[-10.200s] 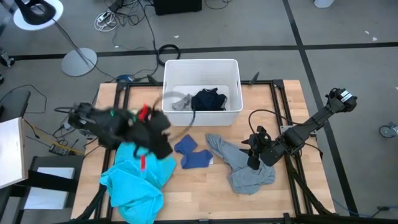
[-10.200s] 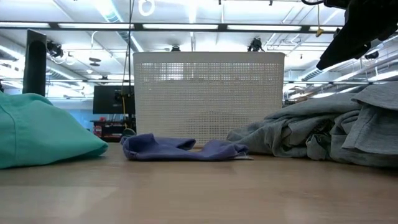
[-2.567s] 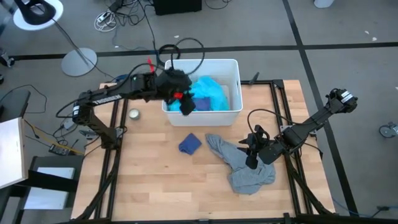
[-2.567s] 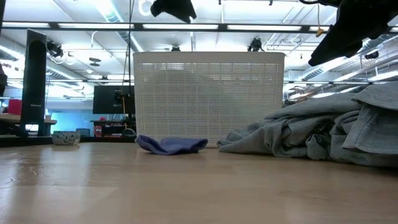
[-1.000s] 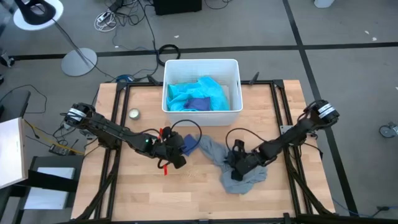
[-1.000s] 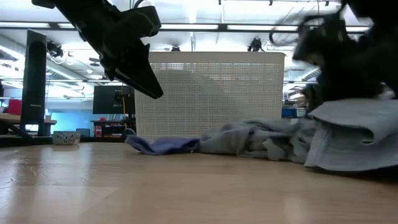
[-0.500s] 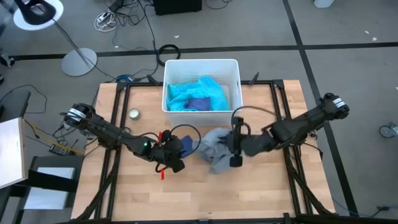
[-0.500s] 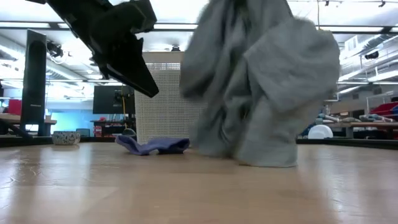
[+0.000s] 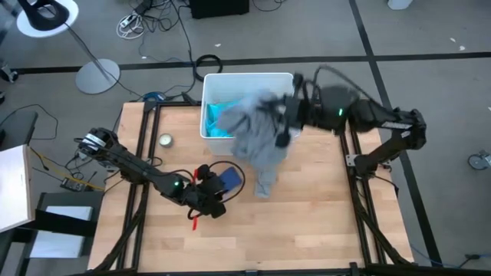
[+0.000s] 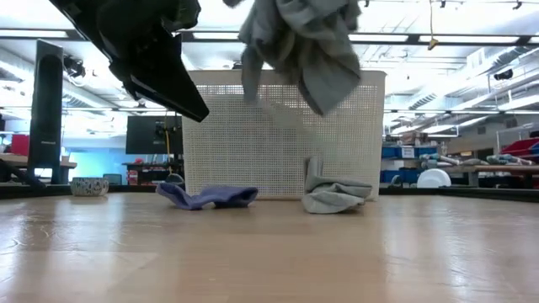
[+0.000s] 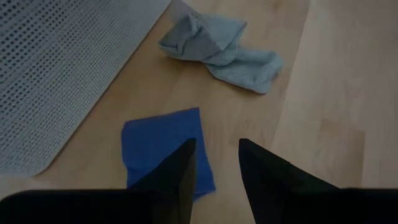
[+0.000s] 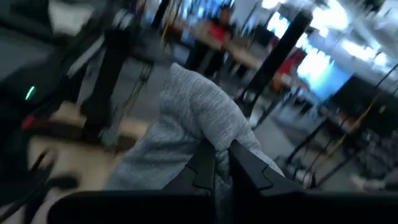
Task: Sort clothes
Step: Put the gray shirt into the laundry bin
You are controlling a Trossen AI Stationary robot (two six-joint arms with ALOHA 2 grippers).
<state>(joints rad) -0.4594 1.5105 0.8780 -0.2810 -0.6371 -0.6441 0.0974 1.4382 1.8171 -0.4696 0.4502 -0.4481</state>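
The grey top hangs from my right gripper, which is shut on it above the front wall of the white bin. The top's lower end hangs clear of the table. A turquoise shirt lies in the bin. The blue piece lies flat on the table in front of the bin. My left gripper hovers open just above the blue piece's near edge, touching nothing. My right gripper pinches a bunched fold of the grey top between its two fingers, which reach level from the table's right. The top hangs slack below the fingers, over the bin's front wall, and its lower end is clear of the table.
A small round bowl stands at the table's left, near the bin's left corner. Bare wood stretches along the table's near side and right half. Black frame rails run along both table sides.
My right gripper has risen and swung toward the far edge, carrying the grey top off the table's middle up to the bin's front wall. All of the top is now lifted and hanging; its lower end is clear of the table. My left gripper has stayed open by the blue piece.
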